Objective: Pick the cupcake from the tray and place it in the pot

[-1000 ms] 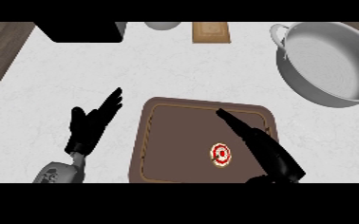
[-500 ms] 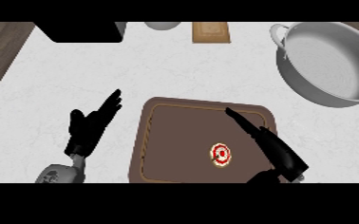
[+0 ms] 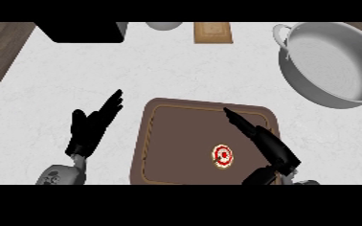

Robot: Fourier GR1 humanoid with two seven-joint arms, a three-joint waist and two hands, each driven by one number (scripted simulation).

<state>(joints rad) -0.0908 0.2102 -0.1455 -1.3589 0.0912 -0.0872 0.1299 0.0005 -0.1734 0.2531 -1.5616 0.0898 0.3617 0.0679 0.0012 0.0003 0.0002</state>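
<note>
Change, right arm: over the last second the right robot hand point(image 3: 265, 143) hardly moves. Its fingertips drift a little sideways and end close to where they began, above the right part of the tray point(image 3: 176, 139).
Right robot hand, state: fingers straight and pressed together, pointing up and left across the tray. The thumb stands apart, low by the tray's near edge. It pinches nothing.
Cupcake point(image 3: 223, 156): unmoved. It sits on the tray, right of centre and toward the near edge, just beside the hand on its left. No contact is visible.
Left robot hand point(image 3: 88, 129): at rest over the surface point(image 3: 176, 67) left of the tray, fingers up and slightly spread, same place as before.
Pot point(image 3: 325, 48): at the far right, well apart from the tray. Nothing shows inside it.
Meaning for task: judged as still in the approach, with no grasp and no lift. The pause beside the cupcake looks like alignment.
Next move needs: fingers and thumb closing round the cupcake from its right, then a lift and a carry up and right to the pot.
Risk: straight fingers could nudge the cupcake sideways across the tray before the thumb closes.
</note>
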